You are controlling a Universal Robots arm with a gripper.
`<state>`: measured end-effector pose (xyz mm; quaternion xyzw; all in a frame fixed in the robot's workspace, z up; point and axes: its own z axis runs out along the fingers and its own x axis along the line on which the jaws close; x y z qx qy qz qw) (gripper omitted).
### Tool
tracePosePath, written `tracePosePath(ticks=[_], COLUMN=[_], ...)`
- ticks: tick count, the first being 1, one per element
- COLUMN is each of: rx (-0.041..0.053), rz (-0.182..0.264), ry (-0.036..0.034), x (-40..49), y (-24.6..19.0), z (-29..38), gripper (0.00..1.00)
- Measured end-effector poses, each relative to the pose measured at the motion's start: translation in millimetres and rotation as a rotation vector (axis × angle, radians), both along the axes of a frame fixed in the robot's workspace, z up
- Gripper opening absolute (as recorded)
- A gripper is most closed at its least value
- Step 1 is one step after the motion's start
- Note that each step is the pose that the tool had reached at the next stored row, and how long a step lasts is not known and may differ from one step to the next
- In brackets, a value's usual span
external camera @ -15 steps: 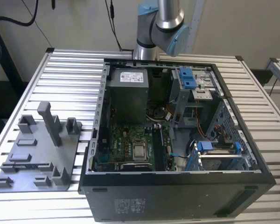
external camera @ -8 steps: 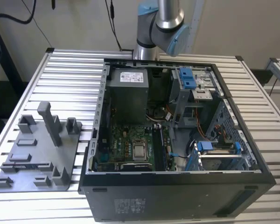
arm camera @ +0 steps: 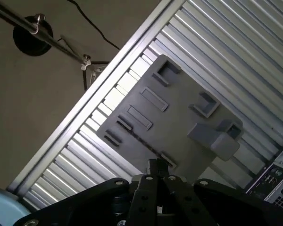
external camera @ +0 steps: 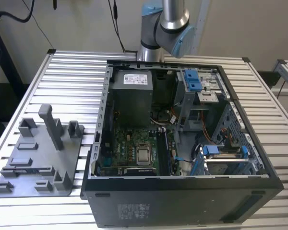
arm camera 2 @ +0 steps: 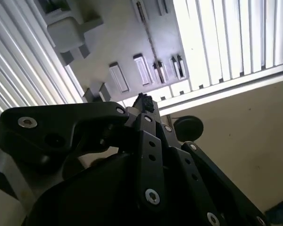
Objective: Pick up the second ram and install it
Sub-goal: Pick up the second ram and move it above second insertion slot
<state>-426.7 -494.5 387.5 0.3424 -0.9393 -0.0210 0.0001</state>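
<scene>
In both wrist views my gripper (arm camera 2: 144, 100) (arm camera: 156, 165) hangs high above the grey plastic tray (arm camera 2: 118, 33) (arm camera: 174, 117), its black fingers drawn together to one tip, shut, with nothing seen between them. The tray (external camera: 33, 179) lies on the slatted table at the exterior view's left, its posts upright and a thin memory stick standing in one pair of its slots. In the open computer case (external camera: 182, 201), dark narrow strips (external camera: 166, 149) stand in the memory slots at the exterior view's right of the processor socket (external camera: 144, 155).
The arm's grey and blue joints (external camera: 165, 24) rise behind the case. Bright blue drive brackets (external camera: 193, 79) (external camera: 216, 151) sit inside the case at the exterior view's right. The power supply box (external camera: 130, 96) fills the case's far corner. A dark stand (arm camera: 33, 35) stands on the floor beyond the table edge.
</scene>
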Motion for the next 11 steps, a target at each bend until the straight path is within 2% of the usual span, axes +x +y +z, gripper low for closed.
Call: tracePosePath(ticks=[11], rx=[-0.0102], rz=[0.145], ry=[-0.0021], x=[-0.1], y=[-0.1], z=[0.0], gripper=[0.11])
